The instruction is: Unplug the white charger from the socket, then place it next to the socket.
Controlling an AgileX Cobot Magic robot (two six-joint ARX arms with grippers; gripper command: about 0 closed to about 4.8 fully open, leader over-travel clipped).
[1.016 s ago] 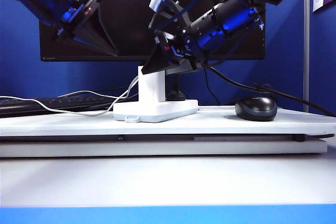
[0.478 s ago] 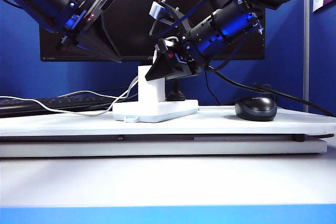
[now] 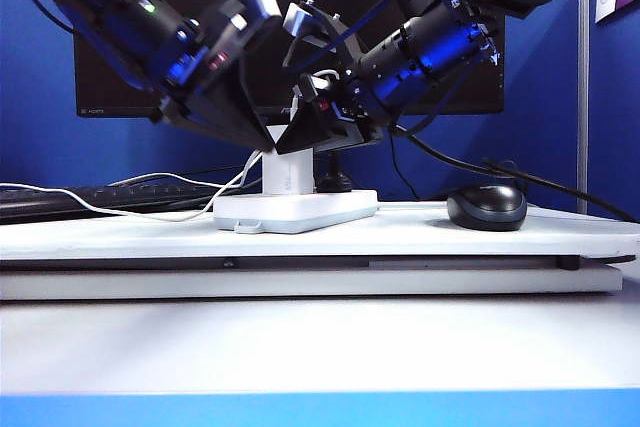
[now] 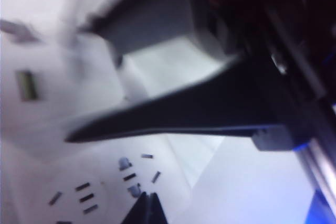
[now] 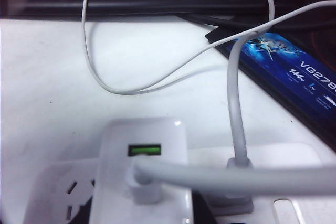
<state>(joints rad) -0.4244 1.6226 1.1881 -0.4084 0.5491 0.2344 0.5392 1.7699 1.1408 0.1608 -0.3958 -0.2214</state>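
Charger [image 3: 284,169] upright in socket [image 3: 296,211]

Both grippers [image 3: 262,139] [image 3: 300,137] crowding charger [image 3: 285,169]; mouse [image 3: 487,207] apart.

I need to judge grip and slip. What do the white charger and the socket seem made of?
White charger: seemingly smooth glossy plastic, soft highlights on its rounded edges. Socket: likely similar hard white plastic, slightly satin, moulded rounded corners. Right gripper is at the charger.
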